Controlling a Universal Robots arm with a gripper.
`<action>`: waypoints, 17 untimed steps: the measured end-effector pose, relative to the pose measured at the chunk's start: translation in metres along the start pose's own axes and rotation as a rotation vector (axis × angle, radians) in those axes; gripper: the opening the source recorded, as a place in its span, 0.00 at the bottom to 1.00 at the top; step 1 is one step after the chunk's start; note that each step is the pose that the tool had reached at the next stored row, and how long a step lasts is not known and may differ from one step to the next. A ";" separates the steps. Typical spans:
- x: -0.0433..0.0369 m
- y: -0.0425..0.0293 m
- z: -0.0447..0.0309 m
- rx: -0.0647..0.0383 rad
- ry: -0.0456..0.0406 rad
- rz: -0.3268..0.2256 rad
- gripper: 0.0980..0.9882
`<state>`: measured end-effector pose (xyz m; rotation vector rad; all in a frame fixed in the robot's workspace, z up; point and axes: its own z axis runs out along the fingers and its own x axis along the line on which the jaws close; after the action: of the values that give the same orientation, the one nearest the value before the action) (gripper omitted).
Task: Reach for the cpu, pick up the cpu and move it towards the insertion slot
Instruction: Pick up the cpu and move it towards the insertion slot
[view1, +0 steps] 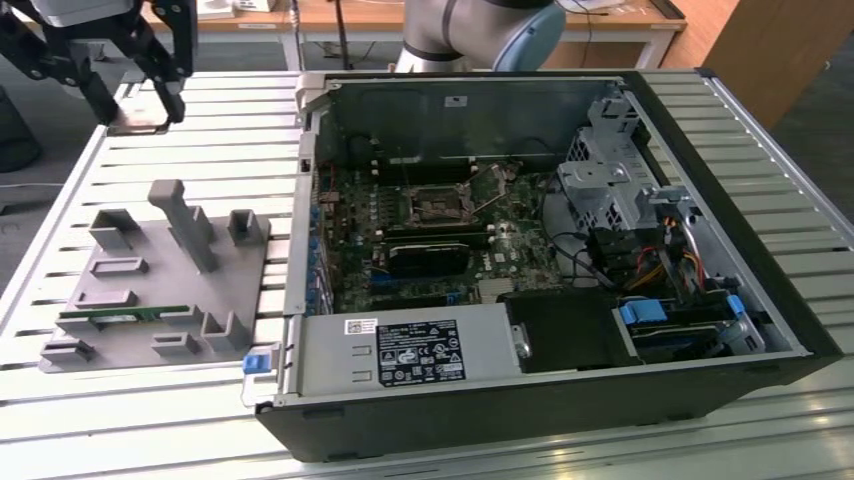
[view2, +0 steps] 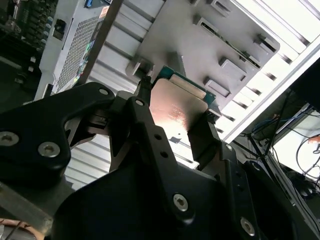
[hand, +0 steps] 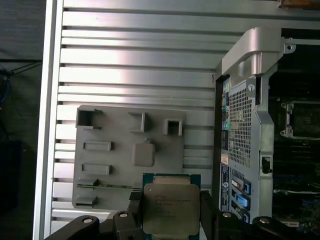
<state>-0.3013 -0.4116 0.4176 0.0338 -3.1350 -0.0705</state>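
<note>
gripper (hand: 172, 212) is clamped on the cpu (hand: 171, 207), held up over the grey fixture (view1: 147, 280), off to one side of the open pc case (view1: 534, 240). insertion slot (view1: 434, 203) sits inside the case, nothing covering it. cpu print too small to read.

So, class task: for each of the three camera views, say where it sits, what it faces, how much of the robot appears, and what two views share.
Exterior view: off the arm, above the slatted table, facing the open computer case and insertion slot; the arm base and the hand appear.
First wrist view: on the arm, looking down past the hand at the grey fixture.
Second wrist view: on the arm, close behind the fingers, looking along them.
Shared: both wrist views show the cpu in the hand above the fixture.
</note>
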 end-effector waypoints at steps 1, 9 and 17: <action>-0.0034 -0.0001 0.0000 0.000 0.0000 0.000 0.50; -0.0318 -0.0007 -0.0002 0.000 0.0000 0.000 0.50; -0.0598 -0.0013 -0.0004 0.000 0.0000 0.000 0.50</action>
<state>-0.2415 -0.4116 0.4176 0.0339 -3.1349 -0.0708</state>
